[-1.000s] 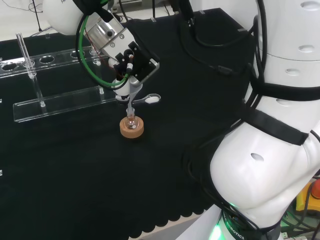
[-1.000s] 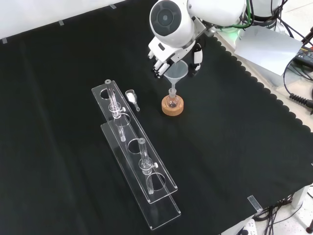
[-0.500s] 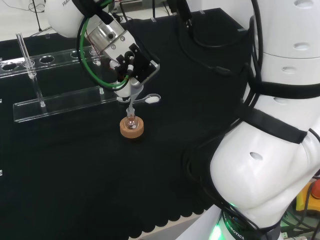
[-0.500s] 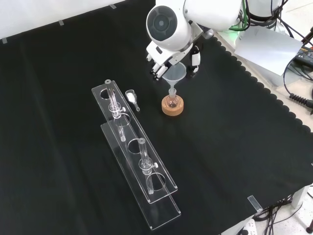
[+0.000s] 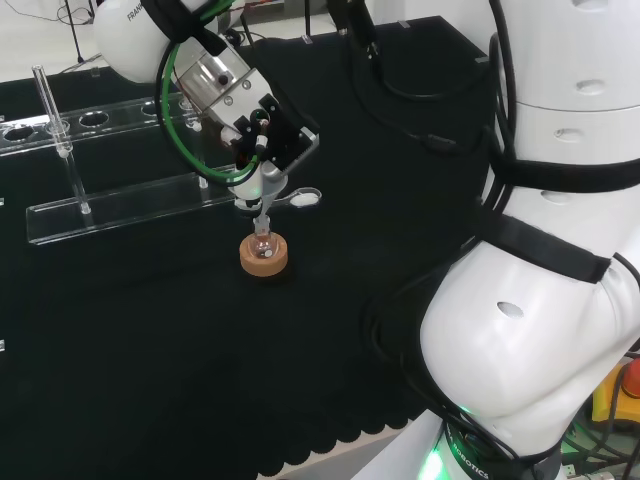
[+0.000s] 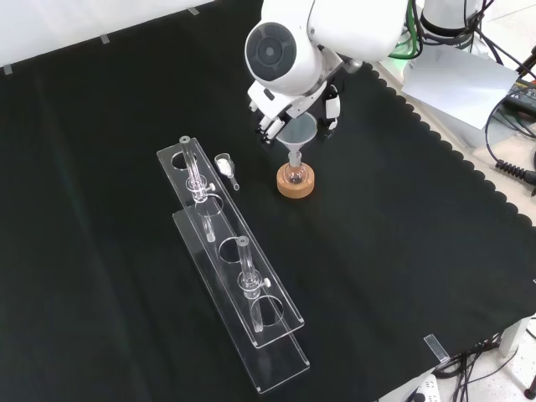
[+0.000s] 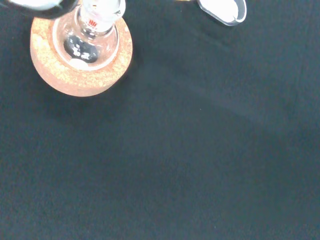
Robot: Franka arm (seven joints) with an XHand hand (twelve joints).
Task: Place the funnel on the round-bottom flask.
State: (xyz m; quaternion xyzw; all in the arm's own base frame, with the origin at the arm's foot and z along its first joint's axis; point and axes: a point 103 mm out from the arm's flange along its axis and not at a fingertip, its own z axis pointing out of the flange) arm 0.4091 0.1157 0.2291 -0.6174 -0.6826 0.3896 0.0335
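The robot hand (image 6: 289, 105) pinches the funnel (image 6: 296, 134) by its rim; just below it, the stem meets the neck of the round-bottom flask (image 6: 293, 174) on its cork ring (image 6: 296, 183). Seating looks nearly done; next, let go without tipping it.

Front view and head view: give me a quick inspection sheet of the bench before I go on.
Surface: black cloth, flat.
Job's things: funnel upright, its stem at the neck of the round-bottom flask; flask sits in a cork ring.
Clutter: clear tube rack with two tubes; small scoop beside it.
Robot hand: robot hand around the funnel's rim; finger closure cannot be told.
Cables: green cable along the wrist; black cables on the cloth behind.
Surroundings: grey sheet beyond the cloth's edge.
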